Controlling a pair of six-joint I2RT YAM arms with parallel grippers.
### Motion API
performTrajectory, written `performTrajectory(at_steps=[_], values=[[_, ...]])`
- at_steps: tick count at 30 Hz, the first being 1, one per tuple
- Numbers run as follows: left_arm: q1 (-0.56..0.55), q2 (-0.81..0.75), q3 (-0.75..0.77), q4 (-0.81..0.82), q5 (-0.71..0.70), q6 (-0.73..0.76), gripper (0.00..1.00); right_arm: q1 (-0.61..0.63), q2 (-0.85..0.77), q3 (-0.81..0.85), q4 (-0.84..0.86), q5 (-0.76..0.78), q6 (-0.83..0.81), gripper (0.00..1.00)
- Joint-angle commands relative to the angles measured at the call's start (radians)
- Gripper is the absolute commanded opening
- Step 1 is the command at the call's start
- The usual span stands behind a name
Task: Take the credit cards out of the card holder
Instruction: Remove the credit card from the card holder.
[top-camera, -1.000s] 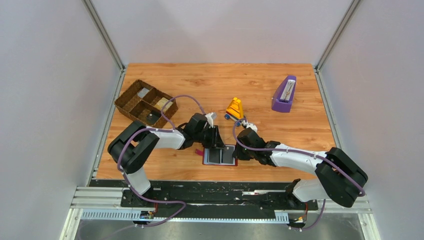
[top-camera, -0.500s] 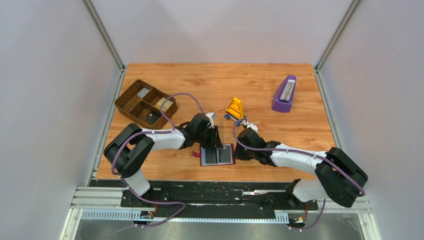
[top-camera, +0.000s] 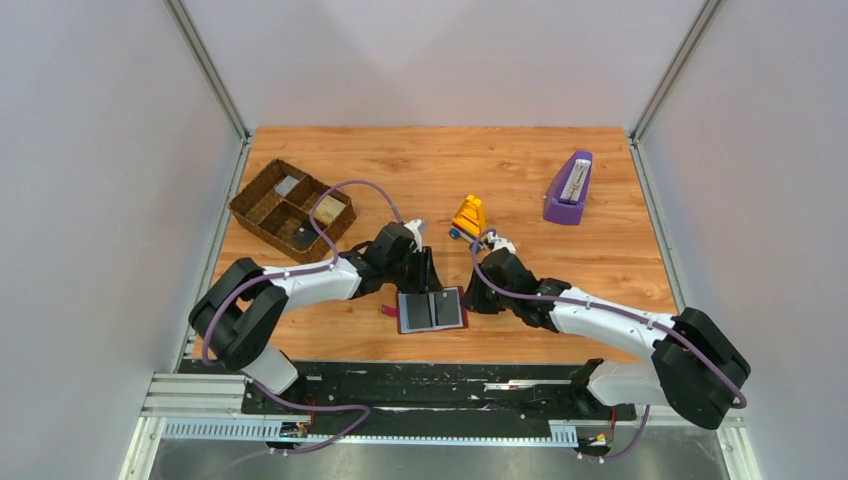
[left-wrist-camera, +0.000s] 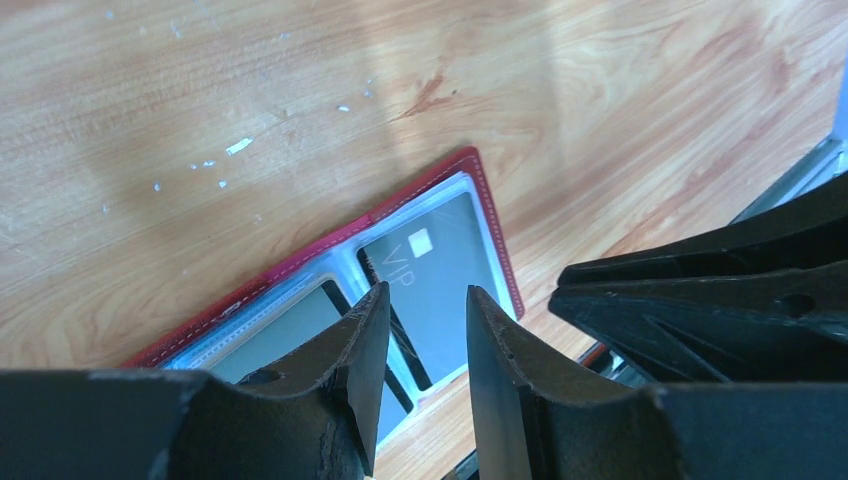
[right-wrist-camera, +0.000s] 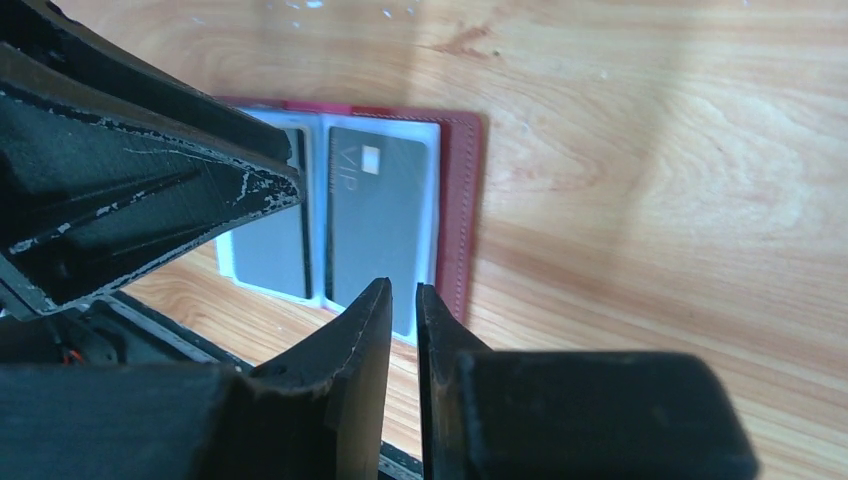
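Card holder lies open and flat near the front edge of the table, between my two arms, with grey cards in its sleeves. Left gripper over its 12 o'clock edge: jaws clearly apart, nothing held. Right gripper at its 3 o'clock edge: jaws almost together, thin slit, nothing visible in it. Farther out from the holder: yellow toy at 1 o'clock, wicker basket at 10, purple stand at 2.
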Motion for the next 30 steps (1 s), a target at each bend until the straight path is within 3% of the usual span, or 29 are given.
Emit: performTrajectory(at_steps=[1,15,30], values=[[0.001,-0.074,-0.003,-0.014,-0.041,-0.001,0.42,-0.005,0.015,0.061,0.022,-0.018,-0.018,0.16],[0.001,-0.022,-0.033,0.030,-0.031,-0.010,0.41,-0.014,0.187,0.067,0.107,-0.084,-0.003,0.14],[0.001,0.063,-0.025,0.054,-0.059,0.000,0.41,-0.023,0.200,0.015,0.100,-0.065,0.026,0.13]])
